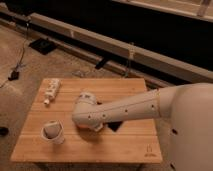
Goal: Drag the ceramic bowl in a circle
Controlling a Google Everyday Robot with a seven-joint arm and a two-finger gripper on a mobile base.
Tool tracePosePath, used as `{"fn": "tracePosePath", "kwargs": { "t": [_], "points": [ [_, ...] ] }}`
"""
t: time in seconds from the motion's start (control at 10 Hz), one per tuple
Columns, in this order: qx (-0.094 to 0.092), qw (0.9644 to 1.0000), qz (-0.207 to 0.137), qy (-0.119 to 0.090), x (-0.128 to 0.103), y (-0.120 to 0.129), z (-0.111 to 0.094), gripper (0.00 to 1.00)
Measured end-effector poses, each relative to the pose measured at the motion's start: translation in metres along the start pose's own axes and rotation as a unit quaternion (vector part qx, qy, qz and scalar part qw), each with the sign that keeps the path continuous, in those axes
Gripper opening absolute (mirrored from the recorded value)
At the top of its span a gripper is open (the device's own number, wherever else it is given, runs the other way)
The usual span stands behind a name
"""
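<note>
The ceramic bowl [86, 128] shows only as a thin orange-red sliver under my arm, near the middle of the wooden table [135, 145]. My white arm reaches in from the right, and its wrist bends down over the bowl. The gripper [94, 125] is at the bowl, hidden under the wrist. Most of the bowl is covered by the arm.
A small white cup [52, 133] with something dark inside stands at the front left, close to the bowl. A white tube [51, 92] lies at the back left. A flat dark object [115, 126] lies just right of the bowl. Cables and a dark rail run behind the table.
</note>
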Motion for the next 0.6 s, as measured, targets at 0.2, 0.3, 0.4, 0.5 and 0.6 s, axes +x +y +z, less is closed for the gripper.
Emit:
{"fn": "tracePosePath", "kwargs": {
  "t": [0.2, 0.3, 0.4, 0.5, 0.6],
  "points": [
    [-0.002, 0.9988, -0.049, -0.006, -0.034, 0.007, -0.007, 0.0],
    [-0.003, 0.9975, -0.07, -0.007, -0.048, 0.01, -0.01, 0.0],
    [-0.005, 0.996, -0.089, -0.01, -0.06, 0.014, -0.011, 0.0],
    [-0.006, 0.9936, -0.112, -0.011, -0.072, 0.016, -0.013, 0.0],
    [-0.008, 0.9922, -0.124, -0.012, -0.078, 0.017, -0.012, 0.0]
  ]
}}
